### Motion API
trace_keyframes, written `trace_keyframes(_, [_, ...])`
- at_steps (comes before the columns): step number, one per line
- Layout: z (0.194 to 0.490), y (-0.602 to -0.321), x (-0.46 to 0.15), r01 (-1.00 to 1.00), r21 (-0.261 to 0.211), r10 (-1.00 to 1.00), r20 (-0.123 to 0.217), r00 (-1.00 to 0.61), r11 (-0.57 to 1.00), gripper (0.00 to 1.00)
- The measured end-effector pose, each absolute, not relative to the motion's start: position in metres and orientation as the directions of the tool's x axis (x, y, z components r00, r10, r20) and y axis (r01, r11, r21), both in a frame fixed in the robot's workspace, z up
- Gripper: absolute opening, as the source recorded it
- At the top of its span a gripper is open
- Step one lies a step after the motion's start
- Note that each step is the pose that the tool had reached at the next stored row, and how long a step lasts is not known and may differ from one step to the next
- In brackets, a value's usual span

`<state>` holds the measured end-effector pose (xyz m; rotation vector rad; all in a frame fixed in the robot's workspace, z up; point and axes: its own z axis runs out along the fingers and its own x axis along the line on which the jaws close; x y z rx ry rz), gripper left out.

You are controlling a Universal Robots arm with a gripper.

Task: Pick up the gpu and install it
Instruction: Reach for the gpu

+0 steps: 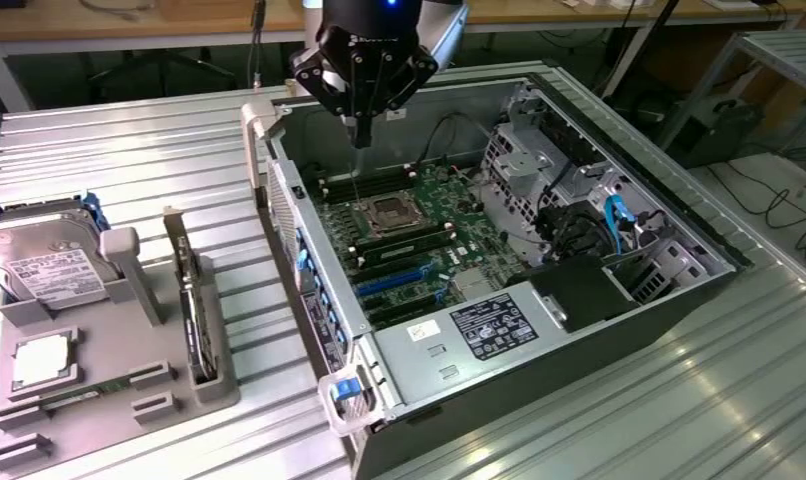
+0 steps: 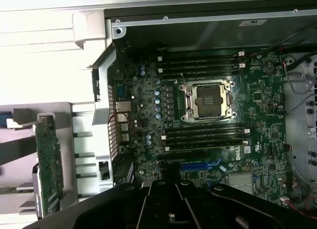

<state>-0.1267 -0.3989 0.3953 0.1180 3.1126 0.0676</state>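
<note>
Right now my gripper (image 1: 362, 135) hangs clenched and empty over the open computer case (image 1: 286, 215).
Directly below it I see the motherboard (image 1: 437, 215), with the bare CPU socket (image 2: 208, 101) just ahead of the fingertips. My gpu (image 1: 190, 300) stands on edge in the grey holder (image 1: 150, 330), outside the case wall and well apart from the gripper; the wrist view shows its green board (image 2: 49, 164). A hard drive (image 1: 50, 265) sits farther out on that holder.

ribbed metal table (image 1: 136, 160), wooden bench (image 1: 123, 20) behind
</note>
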Motion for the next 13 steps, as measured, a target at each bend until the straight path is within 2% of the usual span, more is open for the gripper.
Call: trace_keyframes(13, [0.3952, -0.3989, -0.1312, 0.075, 0.044, 0.076, -0.024, -0.997, 0.996, 0.11])
